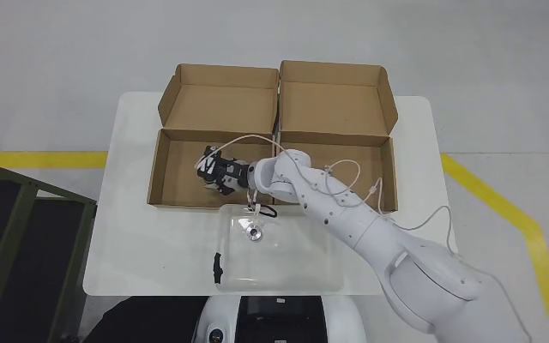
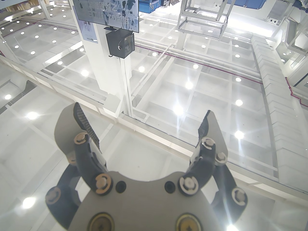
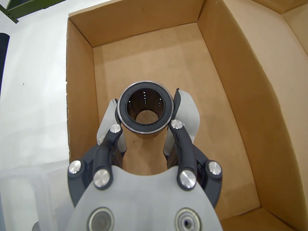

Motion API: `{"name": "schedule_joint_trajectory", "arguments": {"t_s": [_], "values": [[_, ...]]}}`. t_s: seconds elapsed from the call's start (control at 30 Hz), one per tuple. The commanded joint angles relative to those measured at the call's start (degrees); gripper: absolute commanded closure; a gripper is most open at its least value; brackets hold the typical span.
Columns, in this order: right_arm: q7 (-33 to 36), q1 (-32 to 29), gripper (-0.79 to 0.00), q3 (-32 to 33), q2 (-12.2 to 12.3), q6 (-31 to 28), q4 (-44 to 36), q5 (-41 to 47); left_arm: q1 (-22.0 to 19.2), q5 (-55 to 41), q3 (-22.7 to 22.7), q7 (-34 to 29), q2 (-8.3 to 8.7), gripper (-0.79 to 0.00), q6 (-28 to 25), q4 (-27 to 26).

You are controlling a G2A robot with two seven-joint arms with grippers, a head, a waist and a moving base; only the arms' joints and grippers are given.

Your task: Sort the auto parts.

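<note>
now: right gripper (image 3: 147,102) pinches one bearing (image 3: 146,129) across its barrel, bore axis pointing down at the floor of the left box (image 3: 168,56) just beneath. left gripper (image 2: 144,131) spread, aimed upward, holding nothing. we count two boxes, counting the right box (image 1: 377,176), and one tray (image 1: 317,266) with roughly two parts (image 1: 251,230).

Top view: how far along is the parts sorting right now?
Done: I see no part lying in the cardboard box yet. In hand: the right gripper holds a cylindrical bearing over that box. Left: release it, then sort the clear tray's pieces: a metal ring and a black piece. The left gripper is open, pointed at the ceiling.
</note>
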Motion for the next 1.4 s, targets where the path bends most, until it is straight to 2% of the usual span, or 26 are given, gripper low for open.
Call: {"name": "schedule_joint_trajectory", "arguments": {"t_s": [0.0,0.2,0.33,0.53,0.9,1.1,1.37], "values": [[-0.22,-0.05,-0.637,0.21,-0.17,-0.05,0.28,-0.3,0.0,0.0,0.0,0.0,0.0,-0.785,0.0,0.0],[-1.85,-0.25,-0.727,1.52,-0.29,-0.91,-0.63,-1.75,0.0,0.0,0.0,0.0,0.0,-0.785,0.0,0.0],[-2.58,-0.92,-0.785,3.26,0.65,-2.15,-4.97,-3.57,0.0,0.0,0.0,0.0,0.0,-0.785,0.0,0.0],[1.25,-5.37,-0.785,7.58,4.05,-4.28,-17.66,-7.49,0.0,0.0,0.0,0.0,0.0,-0.785,0.0,0.0],[13.58,-21.65,-0.785,19.71,11.73,-12.91,-43.46,-11.37,0.0,0.0,0.0,0.0,0.0,-0.785,0.0,0.0],[17.05,-28.49,-0.785,24.11,14.51,-20.11,-50.93,-13.87,0.0,0.0,0.0,0.0,0.0,-0.785,0.0,0.0],[18.73,-33.95,-0.785,27.54,16.92,-26.33,-55.43,-17.58,0.0,0.0,0.0,0.0,0.0,-0.785,0.0,0.0]]}}
